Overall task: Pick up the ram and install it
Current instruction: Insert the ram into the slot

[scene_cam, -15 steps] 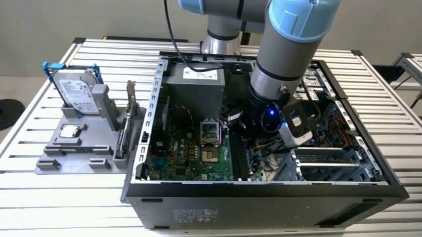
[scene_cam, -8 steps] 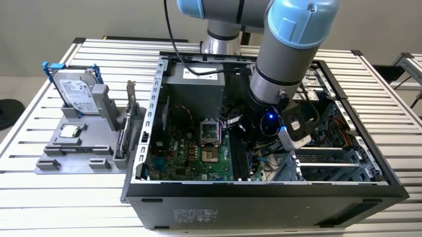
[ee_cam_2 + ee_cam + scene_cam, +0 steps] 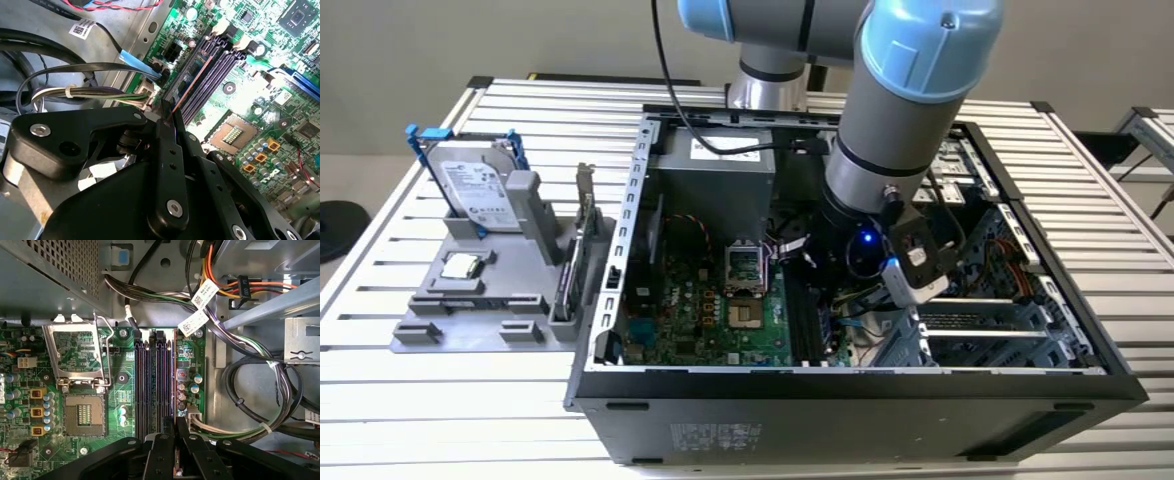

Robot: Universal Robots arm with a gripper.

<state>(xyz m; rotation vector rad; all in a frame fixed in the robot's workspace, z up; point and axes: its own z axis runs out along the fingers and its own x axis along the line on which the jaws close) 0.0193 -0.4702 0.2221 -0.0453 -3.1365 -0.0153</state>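
Note:
The ram point(image 3: 192, 82) shows edge-on as a thin coppery strip running out from between my fingers. My gripper point(image 3: 169, 119) is shut on it near the middle. In the first wrist view the ram point(image 3: 174, 375) lies along the black memory slots point(image 3: 150, 385), on their side nearest the cable bundle. My gripper point(image 3: 175, 424) sits over about the middle of the slots. Whether the stick touches a slot I cannot tell. In the exterior view the arm's wrist point(image 3: 867, 240) reaches down into the open computer case point(image 3: 854, 385), over the green motherboard point(image 3: 707, 320).
The open processor socket point(image 3: 84, 415) with its raised metal frame point(image 3: 75, 352) lies beside the slots. Thick cable bundles point(image 3: 250, 390) crowd the other side. A grey fixture point(image 3: 480, 300) on the exterior view's left holds a hard drive point(image 3: 470, 185) and a small silver chip point(image 3: 462, 266).

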